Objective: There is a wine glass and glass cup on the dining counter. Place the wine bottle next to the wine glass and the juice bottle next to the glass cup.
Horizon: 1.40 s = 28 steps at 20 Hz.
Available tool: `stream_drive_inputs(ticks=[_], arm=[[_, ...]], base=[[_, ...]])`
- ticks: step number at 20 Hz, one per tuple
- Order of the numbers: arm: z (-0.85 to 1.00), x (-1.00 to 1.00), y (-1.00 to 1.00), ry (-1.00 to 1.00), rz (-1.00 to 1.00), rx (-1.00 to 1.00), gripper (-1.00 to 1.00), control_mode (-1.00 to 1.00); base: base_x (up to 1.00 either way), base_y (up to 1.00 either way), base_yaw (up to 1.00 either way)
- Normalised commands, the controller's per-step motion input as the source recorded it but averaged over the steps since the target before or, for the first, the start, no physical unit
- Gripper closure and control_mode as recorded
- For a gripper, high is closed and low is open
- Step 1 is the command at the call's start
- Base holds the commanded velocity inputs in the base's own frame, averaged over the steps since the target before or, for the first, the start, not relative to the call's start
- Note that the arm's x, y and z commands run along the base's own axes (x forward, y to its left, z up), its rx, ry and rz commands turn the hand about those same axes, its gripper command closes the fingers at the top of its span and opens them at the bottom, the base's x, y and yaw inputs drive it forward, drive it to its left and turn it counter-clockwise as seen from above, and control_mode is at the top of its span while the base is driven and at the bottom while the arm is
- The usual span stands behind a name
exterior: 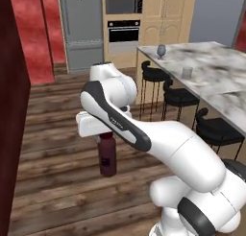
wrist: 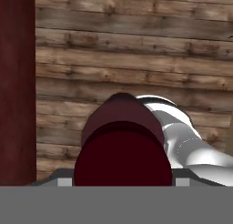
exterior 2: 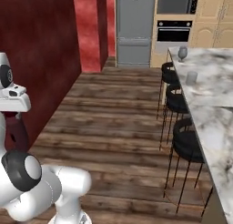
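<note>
My gripper [exterior: 105,133] is shut on the neck of the juice bottle [exterior: 108,157], a stubby dark maroon bottle hanging upright well above the wooden floor. In the hand view its wide cap [wrist: 123,155] sits between my fingers. The dining counter [exterior: 218,69] with its veined marble top stretches away on the right, well apart from the bottle. On its far end stands the stemmed wine glass [exterior: 161,51] [exterior 2: 182,53]. The short glass cup [exterior: 187,72] [exterior 2: 191,78] stands a little nearer along the same counter [exterior 2: 214,100]. The wine bottle is out of view.
Black stools [exterior: 178,97] [exterior 2: 175,100] line the counter's near side. A dark red wall [exterior: 12,115] is close on the left. A grey fridge [exterior: 81,29] and an oven [exterior: 124,34] stand at the back. Open wooden floor [exterior 2: 113,118] lies between me and the counter.
</note>
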Motion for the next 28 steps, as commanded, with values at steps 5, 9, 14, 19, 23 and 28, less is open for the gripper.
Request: stream_drive_inputs(ticks=[5,9,14,19,23,28], arm=[[0.0,0.0,0.0,0.0,0.0,0.0,1.0,1.0],[0.0,0.0,0.0,0.0,0.0,0.0,1.0,1.0],[0.0,0.0,0.0,0.0,0.0,0.0,1.0,1.0],[0.0,0.0,0.0,0.0,0.0,0.0,1.0,1.0],[0.0,0.0,0.0,0.0,0.0,0.0,1.0,1.0],[0.0,0.0,0.0,0.0,0.0,0.0,1.0,1.0]], base=[[0.82,0.0,-0.17],[0.82,0.0,-0.16],[0.82,0.0,-0.15],[0.82,0.0,-0.16],[0.81,0.0,-0.19],[0.73,0.0,-0.27]])
